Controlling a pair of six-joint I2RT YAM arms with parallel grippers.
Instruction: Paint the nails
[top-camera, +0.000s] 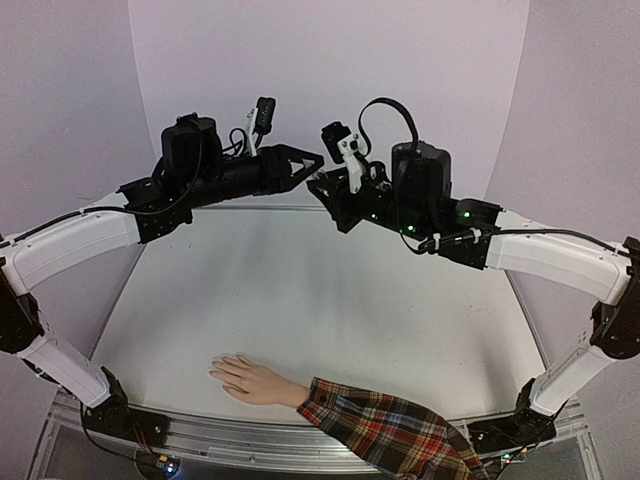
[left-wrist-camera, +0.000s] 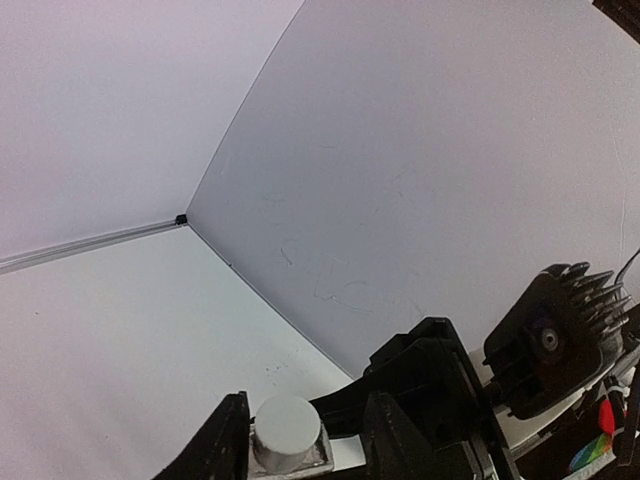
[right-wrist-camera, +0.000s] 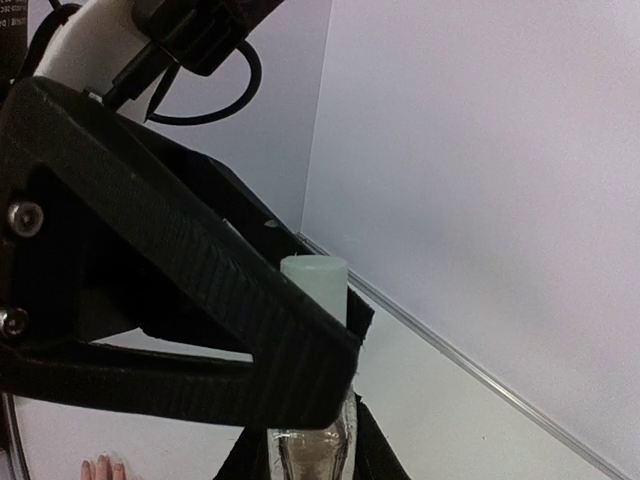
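The beige mannequin hand (top-camera: 255, 381) lies palm down near the table's front edge, its red plaid sleeve (top-camera: 388, 431) trailing to the right. The nails (top-camera: 218, 369) are tiny pale tips pointing left. Both grippers meet high above the table's far side. My right gripper (right-wrist-camera: 312, 452) is shut on the small clear bottle (right-wrist-camera: 305, 468), held upright. Its white cap (left-wrist-camera: 286, 428) stands between the fingers of my left gripper (left-wrist-camera: 307, 408). It rests against the left finger, with a gap to the right finger (left-wrist-camera: 395, 440). In the top view the left gripper (top-camera: 303, 165) and right gripper (top-camera: 325, 190) almost touch.
The white table (top-camera: 330, 290) is enclosed by a pale back wall (top-camera: 330, 60) and side walls. The mannequin's fingertips (right-wrist-camera: 100, 468) show at the lower left of the right wrist view. Both arms' bases sit at the near corners.
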